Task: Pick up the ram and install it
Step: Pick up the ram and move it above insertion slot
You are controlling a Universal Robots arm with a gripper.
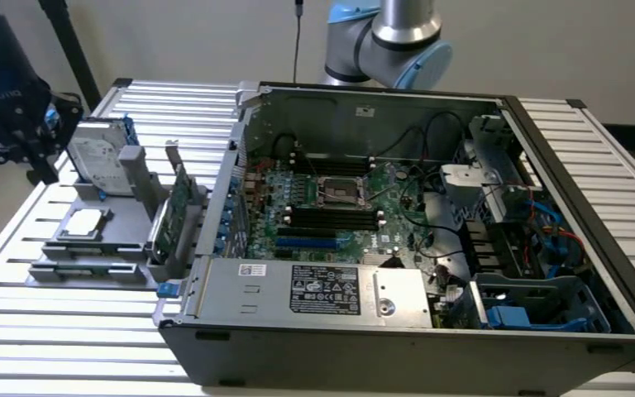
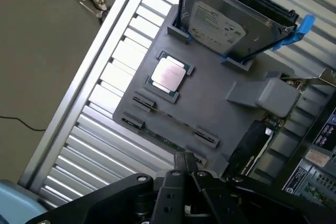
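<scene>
The ram shows as a thin green edge (image 2: 168, 134) standing in a slot along the grey parts holder (image 2: 210, 98), between two pairs of grey clips. My gripper (image 2: 185, 158) hovers just off that edge of the holder, its black fingers pressed together with nothing between them. In the exterior view, my dark gripper (image 1: 37, 161) hangs at the left, beside the holder (image 1: 97, 240). The open computer case (image 1: 406, 331) lies to the right of the holder. Dark memory slots (image 1: 329, 217) sit on its green motherboard, below the CPU socket (image 1: 346, 188).
On the holder stand a silver hard drive with blue rails (image 2: 226, 22), a CPU chip (image 2: 168, 74) and a green expansion card (image 1: 174, 219). The slatted metal table (image 1: 64, 331) ends close to the holder, with floor and cables beyond it. Cables and a drive cage crowd the case's right side.
</scene>
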